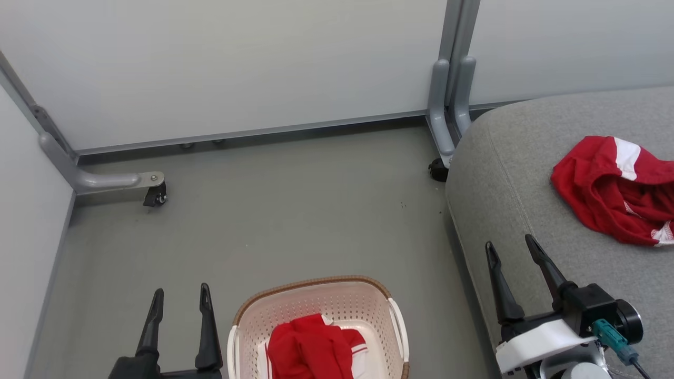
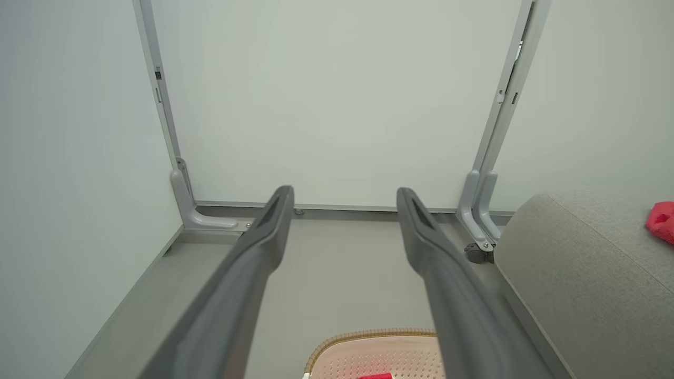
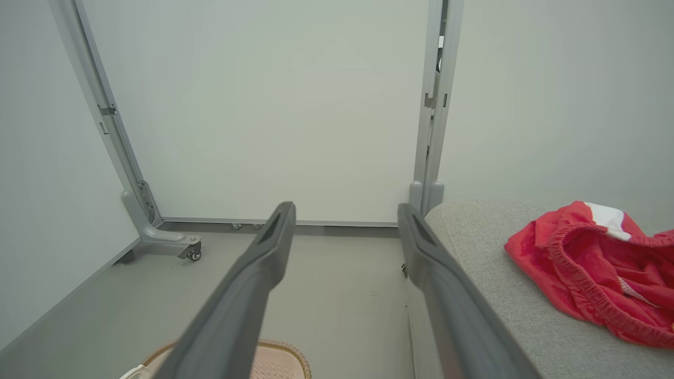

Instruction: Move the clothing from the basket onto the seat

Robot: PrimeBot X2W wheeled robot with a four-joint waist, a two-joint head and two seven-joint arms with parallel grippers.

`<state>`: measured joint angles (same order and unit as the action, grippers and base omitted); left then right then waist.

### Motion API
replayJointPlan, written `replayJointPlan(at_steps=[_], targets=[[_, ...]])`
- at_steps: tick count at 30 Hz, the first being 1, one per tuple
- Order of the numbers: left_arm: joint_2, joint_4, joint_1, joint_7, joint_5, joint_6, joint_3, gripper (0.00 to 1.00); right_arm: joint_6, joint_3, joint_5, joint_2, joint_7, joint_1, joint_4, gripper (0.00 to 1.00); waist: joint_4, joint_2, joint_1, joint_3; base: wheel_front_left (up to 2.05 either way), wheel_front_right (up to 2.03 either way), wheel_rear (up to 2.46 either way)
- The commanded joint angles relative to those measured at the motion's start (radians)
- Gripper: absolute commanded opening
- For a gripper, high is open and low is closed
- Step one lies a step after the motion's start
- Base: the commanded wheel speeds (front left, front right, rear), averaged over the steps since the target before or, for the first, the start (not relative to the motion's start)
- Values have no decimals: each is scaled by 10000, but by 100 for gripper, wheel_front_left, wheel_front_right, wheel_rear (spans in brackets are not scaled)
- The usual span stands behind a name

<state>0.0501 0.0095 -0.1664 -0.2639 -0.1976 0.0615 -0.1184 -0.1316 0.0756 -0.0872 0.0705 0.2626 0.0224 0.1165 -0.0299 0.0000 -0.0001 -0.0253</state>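
While red clothing (image 1: 308, 345) sits in the basket (image 1: 316, 282), bottom centre, left pincer (image 1: 181, 289) and right pincer (image 1: 509, 241) hang spread wide.

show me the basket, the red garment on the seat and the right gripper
basket (image 1: 321, 280), head view, on its brown far rim
red garment (image 1: 595, 192), head view, on its red middle, lying on the seat (image 1: 505, 168)
right gripper (image 1: 509, 242), head view, midway between its open fingertips

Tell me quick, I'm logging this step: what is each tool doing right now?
Left tool: open, holding nothing.
Right tool: open, holding nothing.
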Motion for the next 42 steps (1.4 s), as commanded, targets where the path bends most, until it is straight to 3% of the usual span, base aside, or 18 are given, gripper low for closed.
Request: replayJointPlan(at_steps=[1,11,42], targets=[[11,-51,-211,-7,-18,-48,-1,100,17,-35,68,-32,32,253,-126,100,188,0,1,-286,0,0,0],[10,-30,-513,-7,52,-487,-62,100,17,54,44,-107,32,823,-167,100,111,0,1,-340,0,0,0],[8,323,-333,-8,-27,-548,-9,100,17,-30,107,-150,32,691,-372,100,37,0,1,-333,0,0,0]])
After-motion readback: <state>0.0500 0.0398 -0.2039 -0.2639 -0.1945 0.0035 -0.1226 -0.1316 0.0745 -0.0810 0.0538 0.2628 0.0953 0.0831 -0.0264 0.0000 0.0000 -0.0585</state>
